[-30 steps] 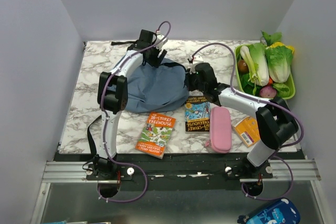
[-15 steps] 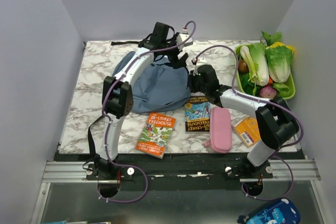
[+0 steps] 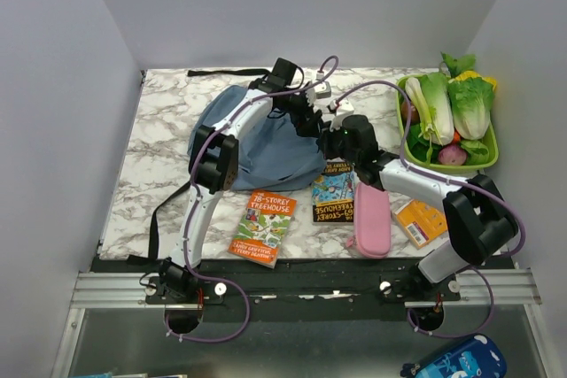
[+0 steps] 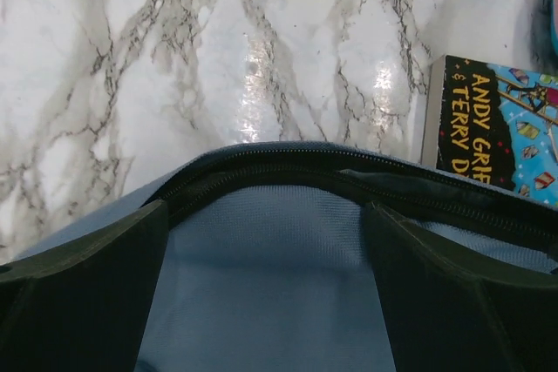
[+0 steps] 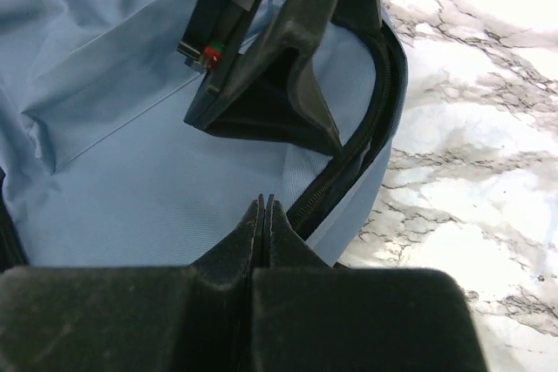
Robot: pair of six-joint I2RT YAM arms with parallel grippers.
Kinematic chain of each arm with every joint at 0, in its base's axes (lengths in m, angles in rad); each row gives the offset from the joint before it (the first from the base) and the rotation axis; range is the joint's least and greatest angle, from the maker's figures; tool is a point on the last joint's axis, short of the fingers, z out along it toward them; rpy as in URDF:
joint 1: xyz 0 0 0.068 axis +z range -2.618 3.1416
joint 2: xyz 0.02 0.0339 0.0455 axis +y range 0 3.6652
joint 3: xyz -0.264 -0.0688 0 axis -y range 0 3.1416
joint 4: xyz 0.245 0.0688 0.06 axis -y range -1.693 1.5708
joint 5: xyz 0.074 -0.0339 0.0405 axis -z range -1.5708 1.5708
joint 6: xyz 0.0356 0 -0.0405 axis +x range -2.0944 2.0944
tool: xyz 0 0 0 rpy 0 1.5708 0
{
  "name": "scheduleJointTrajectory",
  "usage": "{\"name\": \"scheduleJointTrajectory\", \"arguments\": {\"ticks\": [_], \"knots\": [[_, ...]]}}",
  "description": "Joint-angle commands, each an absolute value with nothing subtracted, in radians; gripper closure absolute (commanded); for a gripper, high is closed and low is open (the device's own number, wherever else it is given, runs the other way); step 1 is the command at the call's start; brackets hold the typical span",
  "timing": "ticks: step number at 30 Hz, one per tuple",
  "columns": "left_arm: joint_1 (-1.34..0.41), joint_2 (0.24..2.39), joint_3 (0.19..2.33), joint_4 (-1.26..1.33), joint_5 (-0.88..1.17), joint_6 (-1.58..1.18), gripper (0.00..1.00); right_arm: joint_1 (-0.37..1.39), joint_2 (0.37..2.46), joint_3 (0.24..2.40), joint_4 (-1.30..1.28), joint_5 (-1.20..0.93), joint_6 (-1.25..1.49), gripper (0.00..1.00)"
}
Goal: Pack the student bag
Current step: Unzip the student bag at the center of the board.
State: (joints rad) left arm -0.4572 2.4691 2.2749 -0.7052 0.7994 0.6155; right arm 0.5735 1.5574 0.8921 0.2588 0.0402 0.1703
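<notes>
The dusty-blue student bag (image 3: 252, 143) lies mid-table, its unzipped mouth facing 3 o'clock. The left gripper (image 4: 266, 215), jaws spread wide, sits over the top fabric beside the opening. The right gripper (image 5: 264, 204), jaws pressed together, is at the zipper rim, possibly pinching fabric. A Treehouse paperback (image 3: 264, 226) lies at the bag's 6 o'clock.

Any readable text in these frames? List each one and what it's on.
"78-STOREY TREEHOUSE": cover of the orange book, top view; the smaller lines on it are too blurred to read.
"ANDY GRIF" / "& TERRY D" (both cut off): blue-and-black book, left wrist view.
Unreadable: print on the small orange item; white marks on the blue pouch.
</notes>
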Motion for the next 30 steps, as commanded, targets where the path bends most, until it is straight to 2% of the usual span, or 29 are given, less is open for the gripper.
{"name": "scheduleJointTrajectory", "arguments": {"ticks": [1, 6, 9, 10, 12, 14, 15, 16, 17, 18, 19, 21, 24, 25, 27, 28, 30], "knots": [[-0.459, 2.393, 2.221, -0.583, 0.856, 0.338, 0.01, 0.564, 1.551, 0.882, 0.325, 0.006, 0.152, 0.99], [-0.463, 2.424, 2.224, -0.516, 0.916, 0.125, 0.01, 0.565, 1.549, 0.877, 0.334, -0.044, 0.146, 0.99], [-0.469, 2.43, 2.204, -0.497, 0.963, 0.118, 0.01, 0.566, 1.551, 0.876, 0.336, -0.049, 0.144, 0.99], [-0.472, 2.433, 2.203, -0.502, 0.963, 0.12, 0.06, 0.566, 1.549, 0.876, 0.336, -0.049, 0.144, 0.99], [-0.485, 2.447, 2.213, -0.552, 0.965, 0.164, 0.22, 0.568, 1.548, 0.874, 0.337, -0.049, 0.144, 0.99], [-0.491, 2.454, 2.226, -0.577, 0.956, 0.184, 0.59, 0.568, 1.551, 0.874, 0.339, -0.046, 0.143, 0.99], [-0.494, 2.454, 2.226, -0.584, 0.945, 0.178, 0.74, 0.568, 1.549, 0.874, 0.337, -0.045, 0.144, 0.99], [-0.494, 2.454, 2.223, -0.592, 0.94, 0.179, 0.84, 0.568, 1.551, 0.874, 0.337, -0.044, 0.144, 0.99], [-0.494, 2.454, 2.224, -0.601, 0.922, 0.181, 0.85, 0.568, 1.548, 0.874, 0.337, -0.043, 0.143, 0.99], [-0.494, 2.453, 2.226, -0.615, 0.91, 0.183, 0.83, 0.568, 1.549, 0.874, 0.337, -0.043, 0.143, 0.99], [-0.494, 2.451, 2.229, -0.624, 0.896, 0.183, 0.72, 0.568, 1.548, 0.874, 0.337, -0.041, 0.143, 0.99], [-0.497, 2.454, 2.243, -0.667, 0.845, 0.198, 0.63, 0.568, 1.549, 0.876, 0.336, -0.038, 0.14, 0.99], [-0.514, 2.442, 2.25, -0.703, 0.731, 0.238, 0.61, 0.569, 1.551, 0.877, 0.336, -0.044, 0.141, 0.99], [-0.515, 2.435, 2.235, -0.696, 0.704, 0.232, 0.48, 0.569, 1.552, 0.877, 0.337, -0.044, 0.141, 0.99], [-0.517, 2.399, 2.209, -0.652, 0.642, 0.204, 0.1, 0.572, 1.551, 0.876, 0.337, -0.043, 0.135, 0.99], [-0.515, 2.385, 2.172, -0.632, 0.632, 0.192, 0.01, 0.578, 1.552, 0.876, 0.337, -0.04, 0.132, 0.99], [-0.517, 2.338, 2.132, -0.579, 0.627, 0.184, 0.01, 0.581, 1.554, 0.873, 0.339, -0.035, 0.127, 0.99]]}}
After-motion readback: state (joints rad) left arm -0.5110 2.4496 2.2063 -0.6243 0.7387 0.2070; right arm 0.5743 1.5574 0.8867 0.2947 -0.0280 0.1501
